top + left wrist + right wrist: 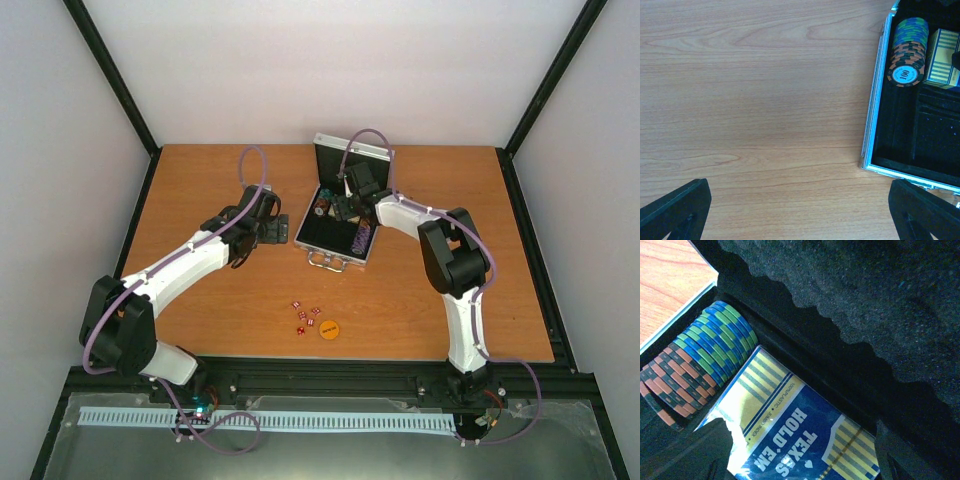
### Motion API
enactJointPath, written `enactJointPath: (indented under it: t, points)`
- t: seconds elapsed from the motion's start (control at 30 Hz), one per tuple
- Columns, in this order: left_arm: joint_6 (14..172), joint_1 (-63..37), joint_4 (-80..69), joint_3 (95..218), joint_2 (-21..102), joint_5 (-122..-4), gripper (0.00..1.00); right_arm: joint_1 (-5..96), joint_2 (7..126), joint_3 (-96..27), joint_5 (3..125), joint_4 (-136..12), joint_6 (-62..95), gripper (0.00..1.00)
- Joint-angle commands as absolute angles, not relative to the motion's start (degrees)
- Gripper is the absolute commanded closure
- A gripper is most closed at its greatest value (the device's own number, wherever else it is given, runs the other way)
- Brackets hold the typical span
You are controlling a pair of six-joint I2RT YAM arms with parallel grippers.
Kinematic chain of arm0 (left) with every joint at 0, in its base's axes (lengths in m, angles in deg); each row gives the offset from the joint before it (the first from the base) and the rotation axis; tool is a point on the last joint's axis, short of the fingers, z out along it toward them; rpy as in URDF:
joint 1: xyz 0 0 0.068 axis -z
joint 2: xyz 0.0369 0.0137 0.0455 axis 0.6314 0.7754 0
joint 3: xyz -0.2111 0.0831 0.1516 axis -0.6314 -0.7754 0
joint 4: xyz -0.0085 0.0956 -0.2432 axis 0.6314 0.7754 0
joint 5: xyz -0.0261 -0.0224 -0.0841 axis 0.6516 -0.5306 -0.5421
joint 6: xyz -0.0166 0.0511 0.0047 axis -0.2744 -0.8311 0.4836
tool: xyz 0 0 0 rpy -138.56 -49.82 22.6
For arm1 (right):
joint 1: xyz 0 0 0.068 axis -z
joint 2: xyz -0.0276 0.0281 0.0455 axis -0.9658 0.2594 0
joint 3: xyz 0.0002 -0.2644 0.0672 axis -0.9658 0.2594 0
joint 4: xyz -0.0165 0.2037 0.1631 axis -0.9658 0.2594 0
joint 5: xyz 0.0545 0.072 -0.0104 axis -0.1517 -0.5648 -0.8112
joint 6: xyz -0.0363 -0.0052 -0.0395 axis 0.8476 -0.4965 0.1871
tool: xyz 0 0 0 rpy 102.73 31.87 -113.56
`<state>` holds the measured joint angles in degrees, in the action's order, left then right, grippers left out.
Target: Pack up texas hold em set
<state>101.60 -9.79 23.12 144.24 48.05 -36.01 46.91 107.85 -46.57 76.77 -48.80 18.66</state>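
Right gripper [800, 424] straddles the card deck [775, 395] lying in the case [871, 125] beside the poker chips [700, 355], clamped or loose I cannot tell; it looks light, stiff and slick, so I'd pinch its opposite edges.

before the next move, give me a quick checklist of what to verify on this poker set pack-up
1. Is the lid of the aluminium case open: ok, it stands upright.
2. Is the card deck in the case beside the poker chips: ok.
3. Is the deck free of the right jaws: cannot tell; they straddle it.
4. Are the left jaws open and empty: ok, over bare table left of the case.
5. Are the red dice and orange disc packed: not ok, both lie on the table near the arms' bases.
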Motion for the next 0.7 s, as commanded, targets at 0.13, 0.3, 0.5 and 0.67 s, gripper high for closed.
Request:
enactJointPath:
  t: [0.13, 0.3, 0.5, 0.67]
  points:
    - [100.77, -9.98, 22.26, 145.36, 48.88, -36.14, 0.0, 46.93, 109.46, -46.4, 78.01, -55.75, 20.17, 0.19]
    - [100.7, -9.97, 22.26, 145.38, 49.29, -36.29, 0.0, 46.94, 112.95, -49.17, 75.75, -51.5, 19.93, 0.19]
    - [100.78, -9.98, 22.15, 145.47, 49.61, -36.48, 0.0, 46.93, 114.62, -50.39, 72.57, -44.65, 21.63, 0.19]
    - [100.79, -9.98, 22.18, 145.43, 49.38, -36.58, 0.0, 46.93, 113.62, -49.11, 67.12, -40.2, 22.17, 0.19]
